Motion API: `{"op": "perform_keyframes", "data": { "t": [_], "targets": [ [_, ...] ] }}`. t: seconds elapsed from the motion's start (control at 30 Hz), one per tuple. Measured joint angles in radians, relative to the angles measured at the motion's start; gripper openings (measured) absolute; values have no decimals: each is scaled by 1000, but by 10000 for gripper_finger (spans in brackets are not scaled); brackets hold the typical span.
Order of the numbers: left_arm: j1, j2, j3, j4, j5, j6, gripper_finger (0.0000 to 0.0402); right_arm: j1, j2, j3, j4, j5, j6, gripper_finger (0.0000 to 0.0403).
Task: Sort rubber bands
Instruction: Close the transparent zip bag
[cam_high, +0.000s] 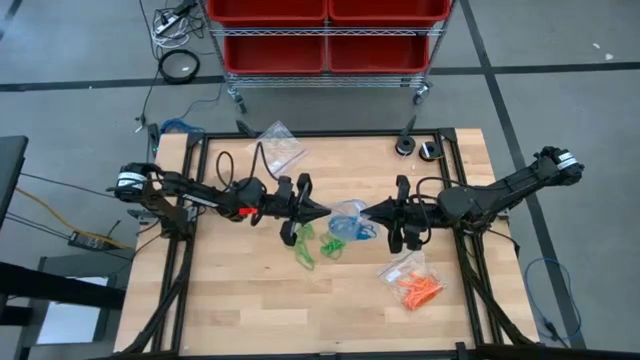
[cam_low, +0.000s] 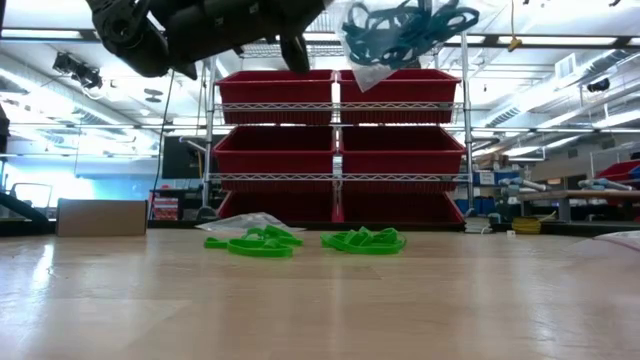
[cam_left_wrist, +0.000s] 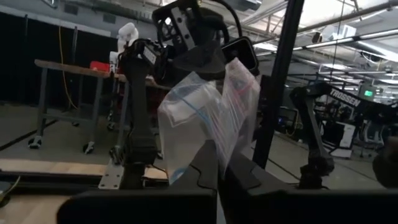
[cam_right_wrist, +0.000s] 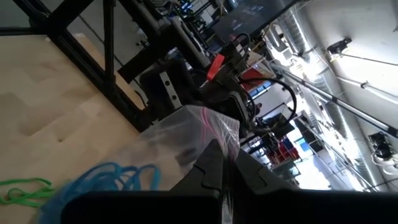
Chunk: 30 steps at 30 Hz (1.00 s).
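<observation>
A clear plastic bag with blue rubber bands inside hangs over the table's middle, between my two grippers. My left gripper is shut on its left side, and my right gripper is shut on its right side. Two heaps of green rubber bands lie loose on the wood below. Orange rubber bands lie in and beside another clear bag toward the near right. My left gripper pinches the bag's edge between its two fingers, coming roughly level from the table's left. The bag stands up past the fingertips and is lifted clear of the table. My right gripper pinches the bag's opposite edge by the pink zip stripe between its two fingers, level from the table's right. The bag sags away from the fingers with the blue bands low inside it.
A third clear bag lies at the table's far side, with two small dark round things at the far right. Black frame rails run along both sides. A rack of red bins stands beyond the far edge.
</observation>
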Motion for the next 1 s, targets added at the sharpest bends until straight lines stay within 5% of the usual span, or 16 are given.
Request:
{"op": "perform_keyframes", "data": {
  "t": [0.37, 0.7, 1.0],
  "targets": [
    [-1, 0, 0, 2, 5, 23, 2, -1, 0, 0, 0, 19, 0, 0],
    [-15, 0, 0, -96, 101, -27, 1, 0, -1, 0, -161, 162, 88, 37],
    [-16, 0, -1, -174, 113, -28, 1, -2, -5, 0, -372, 35, 255, 25]
  ]
}}
